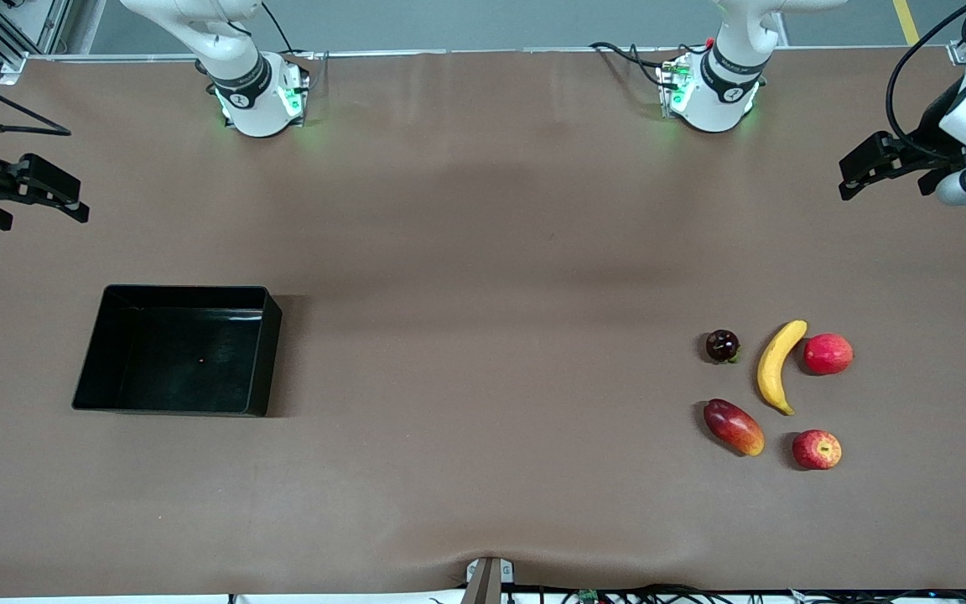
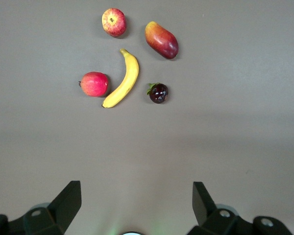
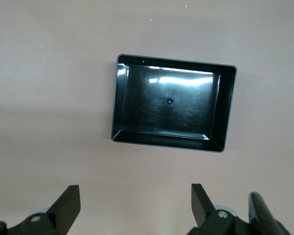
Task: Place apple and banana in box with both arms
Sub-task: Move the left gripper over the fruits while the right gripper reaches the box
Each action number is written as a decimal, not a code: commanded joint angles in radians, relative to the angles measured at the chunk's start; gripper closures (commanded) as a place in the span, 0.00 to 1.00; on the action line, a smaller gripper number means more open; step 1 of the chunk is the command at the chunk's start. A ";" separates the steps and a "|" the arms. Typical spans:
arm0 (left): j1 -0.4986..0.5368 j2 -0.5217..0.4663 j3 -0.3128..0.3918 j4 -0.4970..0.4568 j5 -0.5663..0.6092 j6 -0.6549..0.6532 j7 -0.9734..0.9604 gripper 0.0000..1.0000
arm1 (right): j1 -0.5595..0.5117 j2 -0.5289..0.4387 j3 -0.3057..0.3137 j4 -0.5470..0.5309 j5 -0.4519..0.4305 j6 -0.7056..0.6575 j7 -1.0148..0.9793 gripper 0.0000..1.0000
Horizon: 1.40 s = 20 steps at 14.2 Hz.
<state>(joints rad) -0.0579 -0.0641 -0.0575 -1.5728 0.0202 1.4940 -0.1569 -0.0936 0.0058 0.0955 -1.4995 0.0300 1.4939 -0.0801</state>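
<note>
The apple point(image 1: 817, 449), red with a yellow stem patch, lies at the left arm's end of the table, nearest the front camera of the fruits. The yellow banana point(image 1: 776, 365) lies just farther from that camera. The black box point(image 1: 177, 348) stands empty toward the right arm's end. My left gripper point(image 1: 845, 180) hangs open and empty over bare table; its wrist view shows the apple point(image 2: 113, 22) and the banana point(image 2: 123, 80). My right gripper point(image 1: 80, 204) hangs open and empty over bare table; its wrist view shows the box point(image 3: 225, 112).
A plain pinkish-red fruit point(image 1: 828, 353) lies beside the banana. A dark purple fruit point(image 1: 722, 346) lies on the banana's outer side. A red-orange mango point(image 1: 733, 426) lies beside the apple. The arms' bases point(image 1: 261, 101) stand along the table edge farthest from the front camera.
</note>
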 commanded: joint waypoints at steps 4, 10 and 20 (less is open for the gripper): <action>0.000 0.007 0.007 0.034 -0.003 -0.012 0.008 0.00 | -0.018 0.003 0.009 0.005 -0.012 0.002 0.013 0.00; 0.012 0.099 0.010 0.094 0.038 -0.011 0.013 0.00 | -0.020 0.104 0.009 0.008 -0.120 0.100 0.013 0.00; 0.087 0.395 0.010 0.086 0.064 0.339 0.040 0.00 | -0.144 0.403 0.006 0.005 -0.137 0.290 0.000 0.00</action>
<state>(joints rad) 0.0182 0.2834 -0.0445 -1.5157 0.0524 1.7898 -0.1257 -0.2156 0.3738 0.0892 -1.5138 -0.0815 1.7513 -0.0828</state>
